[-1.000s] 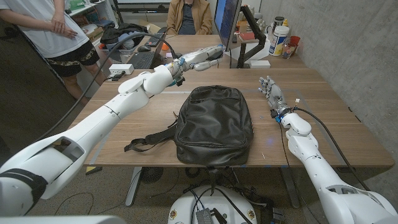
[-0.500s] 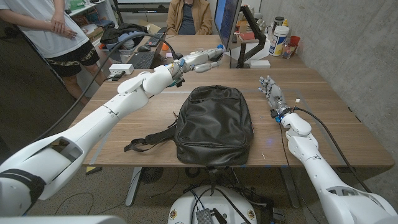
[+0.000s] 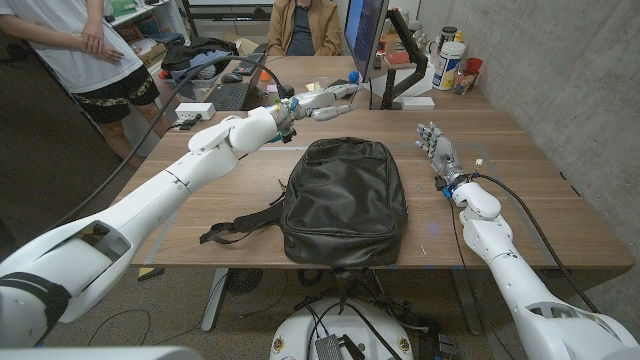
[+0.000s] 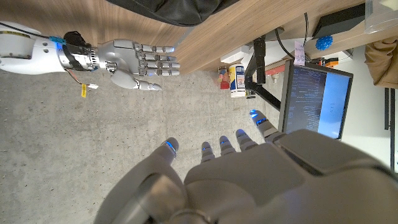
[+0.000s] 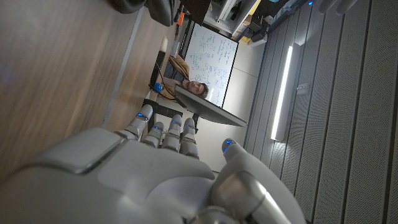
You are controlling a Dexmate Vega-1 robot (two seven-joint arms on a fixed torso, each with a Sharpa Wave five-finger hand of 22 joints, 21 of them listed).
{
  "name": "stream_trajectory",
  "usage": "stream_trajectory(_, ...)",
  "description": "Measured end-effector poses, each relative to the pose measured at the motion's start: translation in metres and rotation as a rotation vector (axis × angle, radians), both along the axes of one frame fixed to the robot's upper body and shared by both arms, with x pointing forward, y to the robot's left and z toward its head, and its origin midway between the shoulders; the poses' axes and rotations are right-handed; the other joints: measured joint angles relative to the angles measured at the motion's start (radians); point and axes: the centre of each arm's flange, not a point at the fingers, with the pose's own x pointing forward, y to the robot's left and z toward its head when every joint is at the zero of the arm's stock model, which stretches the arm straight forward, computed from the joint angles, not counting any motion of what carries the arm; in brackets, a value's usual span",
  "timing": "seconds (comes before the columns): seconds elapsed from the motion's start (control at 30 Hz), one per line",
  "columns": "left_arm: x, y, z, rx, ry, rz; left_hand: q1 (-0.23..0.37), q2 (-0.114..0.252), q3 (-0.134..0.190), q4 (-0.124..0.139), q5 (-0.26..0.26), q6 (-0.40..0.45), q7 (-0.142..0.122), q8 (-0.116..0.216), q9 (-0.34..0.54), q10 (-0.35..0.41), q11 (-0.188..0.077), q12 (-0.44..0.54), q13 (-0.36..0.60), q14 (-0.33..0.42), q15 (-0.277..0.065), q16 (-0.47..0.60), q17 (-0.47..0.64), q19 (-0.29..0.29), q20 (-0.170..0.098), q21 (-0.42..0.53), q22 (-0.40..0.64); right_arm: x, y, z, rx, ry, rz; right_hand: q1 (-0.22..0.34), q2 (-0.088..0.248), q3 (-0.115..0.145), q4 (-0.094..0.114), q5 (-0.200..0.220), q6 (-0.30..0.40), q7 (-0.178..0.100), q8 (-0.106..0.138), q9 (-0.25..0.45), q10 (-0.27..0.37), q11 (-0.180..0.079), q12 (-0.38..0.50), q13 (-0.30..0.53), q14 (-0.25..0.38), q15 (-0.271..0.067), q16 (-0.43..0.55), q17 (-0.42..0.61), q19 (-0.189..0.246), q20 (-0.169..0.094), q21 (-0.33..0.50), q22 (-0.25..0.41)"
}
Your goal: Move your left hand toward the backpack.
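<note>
Fingers (image 3: pixel 335 95) of the left hand (image 3: pixel 318 100) stretch straight out and slightly apart above the counter (image 3: pixel 520 190), holding nothing, in the head view; the backpack (image 3: pixel 345 200) lies nearer the robot than those fingertips, off to their palm side, not touching them. It is a black, smooth, leather-like bag lying flat with a rounded top, a zip seam curving around its upper part, and dark straps (image 3: pixel 240 226) trailing onto the wood at its left. The right hand (image 3: pixel 437 150) stands near the bag's right edge, fingers extended upward and a little apart, empty. Beyond the left fingertips stand a monitor (image 3: pixel 364 35) and a white bottle (image 3: pixel 450 65) whose label is too small to read. In the left wrist view, the left hand (image 4: pixel 249 174) shows its palm side with fingertips (image 4: pixel 169 146) spread and lit blue; past them a dark edge of the backpack (image 4: pixel 180 9) lies on the counter (image 4: pixel 211 40), and the right hand (image 4: pixel 134 59) shows open-fingered. The monitor (image 4: pixel 317 99) carries lines of text, unreadable. In the right wrist view, the right hand (image 5: pixel 155 174) has fingertips (image 5: pixel 163 130) close side by side, thumb apart, and a whiteboard (image 5: pixel 211 68) beyond them bears illegible handwriting.
</note>
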Motion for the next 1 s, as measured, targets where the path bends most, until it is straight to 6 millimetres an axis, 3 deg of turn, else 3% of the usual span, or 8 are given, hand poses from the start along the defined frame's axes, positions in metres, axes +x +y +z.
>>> stream_trajectory(1.0,0.0059,-0.0013,-0.0068,0.045,0.037,0.031,0.000,0.000,-0.005,0.011,0.000,-0.015,-0.007,0.000,0.005,0.000,0.000,0.000,0.000,0.000,0.000,0.000,0.000,0.000,0.000,-0.015,0.000,0.0005,0.0007,-0.0005,-0.003,0.003,0.000,0.000,0.000,0.000,0.000,0.000,0.000,0.000,0.000,-0.002,0.000,0.000,0.000,0.000,0.000,0.000,0.000,0.000,0.000,0.000,-0.012,0.000)
